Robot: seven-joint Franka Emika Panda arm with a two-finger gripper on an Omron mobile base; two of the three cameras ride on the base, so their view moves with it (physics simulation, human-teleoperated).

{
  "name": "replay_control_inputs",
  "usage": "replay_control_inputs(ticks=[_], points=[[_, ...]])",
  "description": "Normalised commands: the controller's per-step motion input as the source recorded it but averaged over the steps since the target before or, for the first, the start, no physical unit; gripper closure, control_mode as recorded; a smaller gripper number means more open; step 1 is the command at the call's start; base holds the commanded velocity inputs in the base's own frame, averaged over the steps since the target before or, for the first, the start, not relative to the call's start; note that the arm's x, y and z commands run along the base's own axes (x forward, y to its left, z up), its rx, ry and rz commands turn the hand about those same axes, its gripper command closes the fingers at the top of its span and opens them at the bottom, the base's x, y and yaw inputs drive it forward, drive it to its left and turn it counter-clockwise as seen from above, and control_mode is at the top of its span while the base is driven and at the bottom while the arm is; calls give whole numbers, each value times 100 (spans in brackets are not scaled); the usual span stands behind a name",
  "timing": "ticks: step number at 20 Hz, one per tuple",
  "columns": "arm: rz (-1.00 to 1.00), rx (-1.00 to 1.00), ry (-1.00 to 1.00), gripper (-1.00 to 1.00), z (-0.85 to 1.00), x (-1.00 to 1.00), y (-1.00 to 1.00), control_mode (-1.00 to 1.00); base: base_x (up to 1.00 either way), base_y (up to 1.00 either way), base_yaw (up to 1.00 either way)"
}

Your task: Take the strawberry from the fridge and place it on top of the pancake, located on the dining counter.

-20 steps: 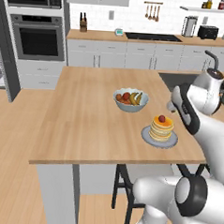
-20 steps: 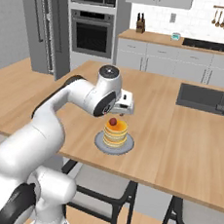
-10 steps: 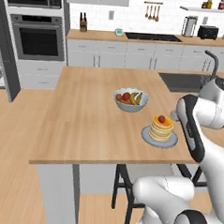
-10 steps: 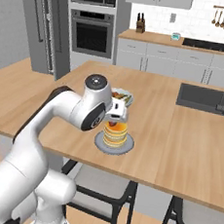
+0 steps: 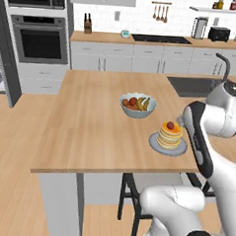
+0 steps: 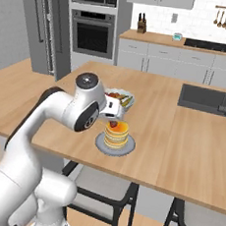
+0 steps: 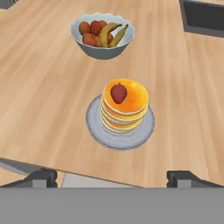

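On the dining counter (image 5: 89,133), the strawberry (image 7: 118,93) sits on top of the pancake (image 7: 124,106), slightly off centre on the golden top round. The stack rests on a round grey plate (image 7: 97,129), which lies flat on the light wood near the counter's front edge. From my left base view the berry shows as a small dark-red dot on the stack (image 5: 170,134); from the right base view it is half hidden just behind my hand, at the top of the pancake (image 6: 117,133).

My claw (image 7: 112,178) is wide open and holds nothing. Its two dark fingertips (image 7: 42,177) stand far apart at the bottom of the hand view, well back from the plate, with the stack between them and beyond. Nothing touches either tip.

Behind the pancake, further in on the counter, stands a grey fruit bowl (image 7: 103,49) with bananas and round orange-red fruits; it is near the plate but apart from it. A dark sink (image 6: 205,100) is set into the counter, to the right of the stack in the right base view, with a dark tap at its far side.

The fridge (image 6: 45,26), tall and grey with long dark bar handles, stands against the wall beyond the counter's left end, next to a steel wall oven (image 6: 92,34). From here one of its doors looks open.
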Motion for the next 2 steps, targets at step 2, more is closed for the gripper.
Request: replay_control_inputs(ticks=[2], points=[[-2,-2,-2,-100,10,-29,14,-100,0,0,0]])
